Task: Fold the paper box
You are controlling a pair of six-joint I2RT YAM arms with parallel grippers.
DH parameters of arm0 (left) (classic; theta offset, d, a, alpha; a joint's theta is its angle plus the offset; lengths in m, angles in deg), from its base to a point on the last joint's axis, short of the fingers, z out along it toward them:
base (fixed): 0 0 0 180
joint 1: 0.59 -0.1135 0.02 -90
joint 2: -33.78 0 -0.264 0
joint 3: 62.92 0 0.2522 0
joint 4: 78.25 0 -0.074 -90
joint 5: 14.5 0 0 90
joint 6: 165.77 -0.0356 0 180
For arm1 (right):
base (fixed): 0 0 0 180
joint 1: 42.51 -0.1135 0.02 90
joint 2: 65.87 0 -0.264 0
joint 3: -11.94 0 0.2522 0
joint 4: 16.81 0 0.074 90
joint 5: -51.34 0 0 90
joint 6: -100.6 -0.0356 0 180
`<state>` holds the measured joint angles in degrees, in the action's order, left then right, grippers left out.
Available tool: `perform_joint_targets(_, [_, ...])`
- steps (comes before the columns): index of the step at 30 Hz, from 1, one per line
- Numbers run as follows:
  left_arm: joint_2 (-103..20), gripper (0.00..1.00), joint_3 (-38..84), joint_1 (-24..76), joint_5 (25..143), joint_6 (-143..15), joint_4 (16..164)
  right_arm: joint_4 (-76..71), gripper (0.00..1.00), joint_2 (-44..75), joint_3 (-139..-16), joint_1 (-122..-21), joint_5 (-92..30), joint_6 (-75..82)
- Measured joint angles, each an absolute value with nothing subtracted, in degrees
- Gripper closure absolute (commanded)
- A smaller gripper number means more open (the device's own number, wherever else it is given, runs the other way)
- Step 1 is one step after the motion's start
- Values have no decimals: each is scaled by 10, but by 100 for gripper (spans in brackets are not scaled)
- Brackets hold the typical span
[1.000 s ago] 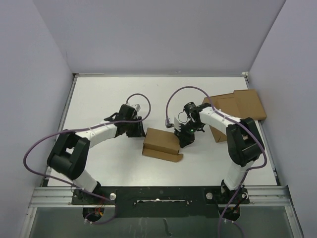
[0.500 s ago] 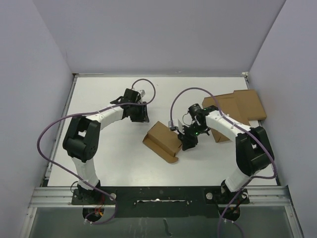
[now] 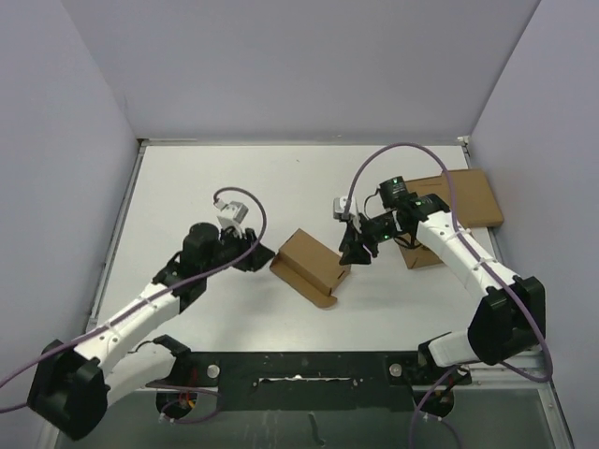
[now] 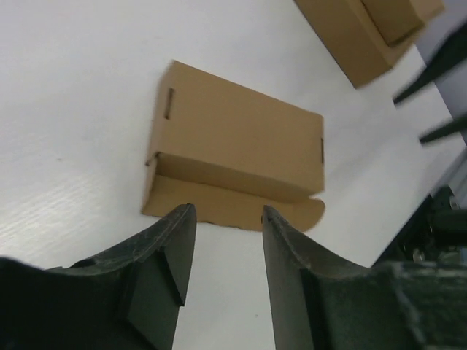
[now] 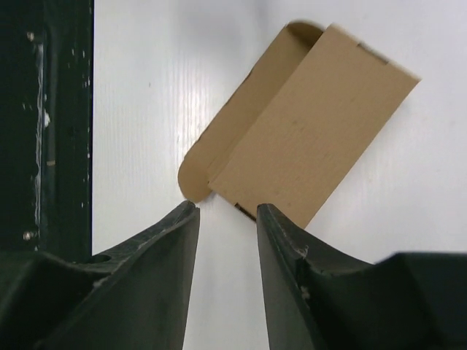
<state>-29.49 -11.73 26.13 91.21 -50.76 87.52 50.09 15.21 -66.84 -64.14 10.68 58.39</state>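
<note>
Near the centre of the top view, the paper box (image 3: 309, 267) lies on the white tabletop (image 3: 206, 187), turned diagonally, between my two arms. It is a partly folded brown cardboard shape: a flat rectangular panel on top, short slits at two of its edges, and one round-cornered flap spread on the tabletop along its lower side. Left of it in the frame, the left hand (image 3: 260, 256) points toward the box, with bare tabletop between them. Its wrist view shows the two dark fingers (image 4: 171, 248) apart with nothing between them. Just above and right of the box, the right hand (image 3: 354, 251) hangs close to the box's right corner. Its fingers (image 5: 292, 255) also stand apart and grip nothing. Upper right of the top view, a flat brown cardboard slab (image 3: 468, 192) lies at the tabletop's edge, partly hidden by the right arm.
</note>
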Motion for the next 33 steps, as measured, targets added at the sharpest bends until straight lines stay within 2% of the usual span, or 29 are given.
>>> perform_joint_targets(4, [-183, 53, -251, 354, 909, -495, 962, 450, 61, 150, -705, -623, 163, 521])
perform_joint_targets(7, [-155, 51, -307, 460, 867, -518, 1019, 414, 58, 158, -704, -603, 199, 483])
perform_joint_targets(12, [-165, 42, -371, 617, 799, -618, 1160, 353, 49, 171, -645, -572, 216, 430])
perform_joint_targets(16, [-232, 40, -385, 702, 751, -714, 1246, 324, 45, 199, -626, -561, 213, 392])
perform_joint_targets(24, [-405, 43, -371, 764, 690, -847, 1372, 306, 42, 265, -628, -561, 194, 351])
perform_joint_targets(33, [-494, 46, -300, 766, 643, -838, 1400, 310, 42, 279, -634, -557, 186, 336])
